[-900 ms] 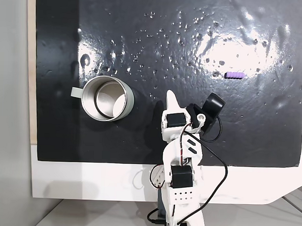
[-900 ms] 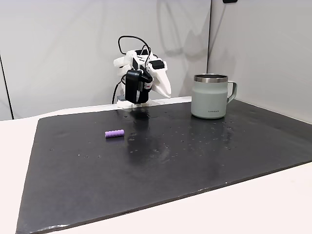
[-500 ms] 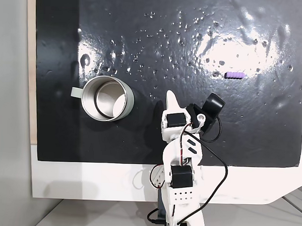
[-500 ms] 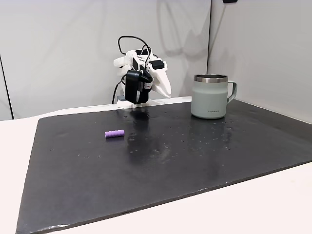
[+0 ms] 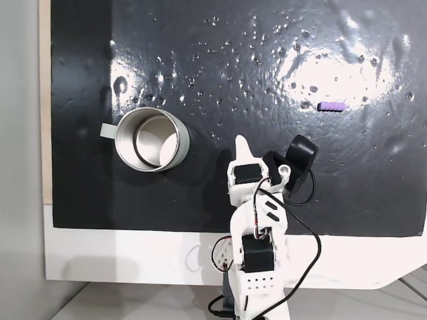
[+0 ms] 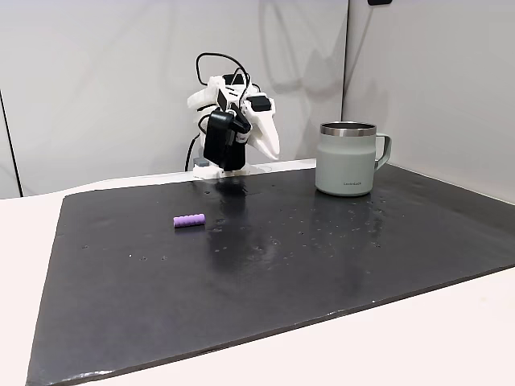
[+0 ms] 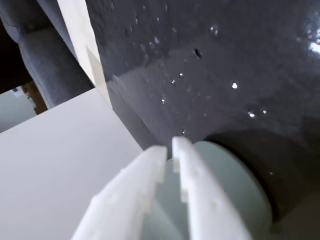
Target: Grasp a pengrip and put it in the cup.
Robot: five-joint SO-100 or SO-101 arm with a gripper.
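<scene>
Empty cup, pengrip well apart on mat, pincer closed, holding nothing.

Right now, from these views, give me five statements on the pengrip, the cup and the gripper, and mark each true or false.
1. The pengrip lies on the black mat. True.
2. The pengrip is inside the cup. False: it lies on the mat, far from the cup.
3. The gripper holds the pengrip. False: its fingers are together with nothing between them.
4. The cup stands upright. True.
5. The cup's handle points toward the arm in the fixed view from above. False: it sticks out to the left, away from the arm.
</scene>
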